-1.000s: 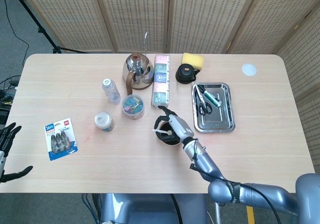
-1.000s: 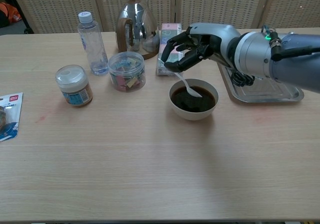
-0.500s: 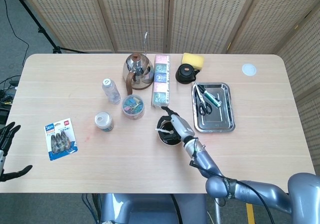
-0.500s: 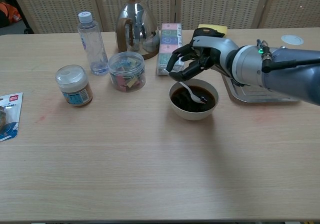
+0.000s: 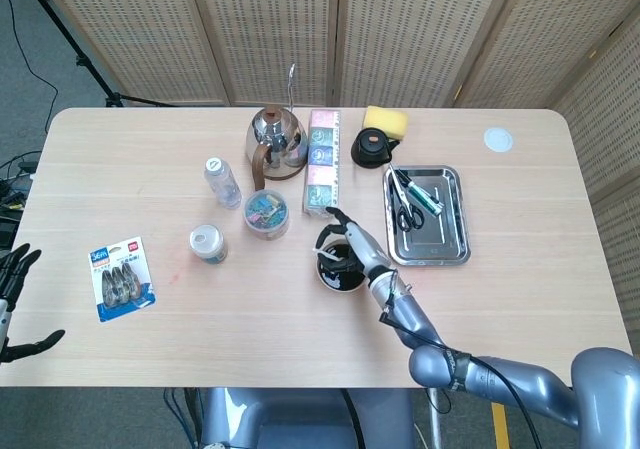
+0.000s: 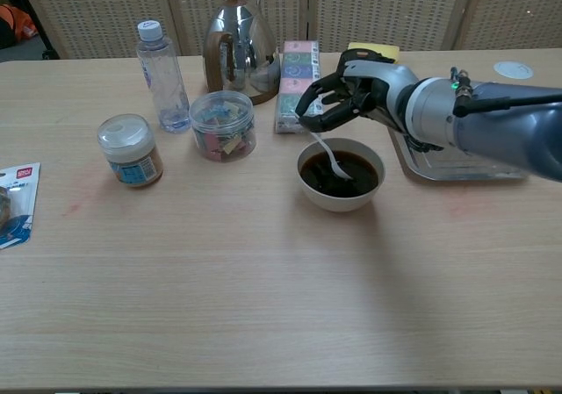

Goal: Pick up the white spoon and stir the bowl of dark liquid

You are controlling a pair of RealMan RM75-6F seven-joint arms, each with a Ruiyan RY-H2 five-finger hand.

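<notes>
**Stirring under way, spoon tip in the liquid**

The right robot hand [image 6: 351, 91] sits just above the back rim of the bowl [image 6: 341, 175], centre of the chest view, pinching the handle of the spoon [image 6: 329, 155] between its fingertips. The spoon slants down to the right, its tip in the dark liquid. The left robot hand [image 5: 15, 304] shows at the lower left edge of the head view, off the desk [image 6: 263, 297], fingers spread and holding nothing.

The stirring step appears to be in hand. The next move likely calls for another sweep round the bowl, keeping the tip submerged and clear of the wall so nothing slops over.

Against the earlier frames, the hand has shifted slightly back and down, and the spoon tip has moved from the bowl's right side towards its middle.
</notes>
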